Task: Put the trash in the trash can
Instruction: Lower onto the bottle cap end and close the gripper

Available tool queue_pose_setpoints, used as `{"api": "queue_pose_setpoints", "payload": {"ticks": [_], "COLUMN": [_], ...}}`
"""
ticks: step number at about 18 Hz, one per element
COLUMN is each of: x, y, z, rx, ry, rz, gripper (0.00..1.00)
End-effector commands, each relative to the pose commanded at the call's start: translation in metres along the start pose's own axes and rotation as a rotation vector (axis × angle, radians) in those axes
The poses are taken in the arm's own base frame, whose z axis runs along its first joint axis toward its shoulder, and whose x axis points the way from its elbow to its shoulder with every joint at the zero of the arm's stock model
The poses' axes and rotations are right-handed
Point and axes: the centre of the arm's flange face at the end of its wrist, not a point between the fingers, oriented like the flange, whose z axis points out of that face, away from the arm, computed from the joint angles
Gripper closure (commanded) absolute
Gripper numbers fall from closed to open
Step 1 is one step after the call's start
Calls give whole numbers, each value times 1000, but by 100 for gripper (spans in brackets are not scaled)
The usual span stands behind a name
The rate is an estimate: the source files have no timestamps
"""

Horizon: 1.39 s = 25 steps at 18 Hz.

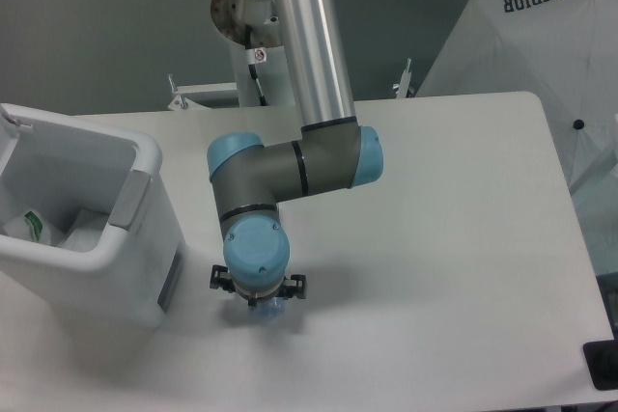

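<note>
The claw (pixel 257 298) is pointing straight down at the worktop (pixel 435 238), its wrist hiding the fingers, so I cannot tell whether they are gripping. The bottle (pixel 267 309) is peeking out beneath it, at three o'clock from the trash can (pixel 126 238); its long axis is hidden. The wrapper (pixel 43 229) is lying inside the can.

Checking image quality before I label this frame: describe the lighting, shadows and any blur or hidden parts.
Fixed camera: soft, even light; the arm casts a faint shadow on the table right of the gripper. Image slightly soft overall, no strong glare. The wrist hides most of the bottle, so the grip is unclear. The wrapper inside the trash can is dim but readable.
</note>
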Motion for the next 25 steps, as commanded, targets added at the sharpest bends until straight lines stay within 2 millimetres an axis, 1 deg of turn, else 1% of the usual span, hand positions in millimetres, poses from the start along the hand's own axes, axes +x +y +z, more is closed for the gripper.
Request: {"api": "queue_pose_setpoints", "payload": {"ticks": [3, 6, 9, 10, 14, 18, 20, 21, 22, 25], "x": [-1, -1, -2, -2, -1, -1, -1, -1, -2, -4], "y": [-1, -1, -3, -4, -5, -7, -7, -7, -8, 1], "z": [0, 0, 1, 0, -10, -27, -39, -51, -63, -111], "rx": [-5, -6, 4, 12, 36, 64, 84, 106, 135, 244], "ry": [-15, -16, -21, -26, -32, -41, -46, -49, -58, -77], "rz": [2, 2, 2, 0, 2, 4, 5, 4, 4, -1], "gripper": [3, 14, 31, 34, 34, 34, 34, 34, 34, 35]}}
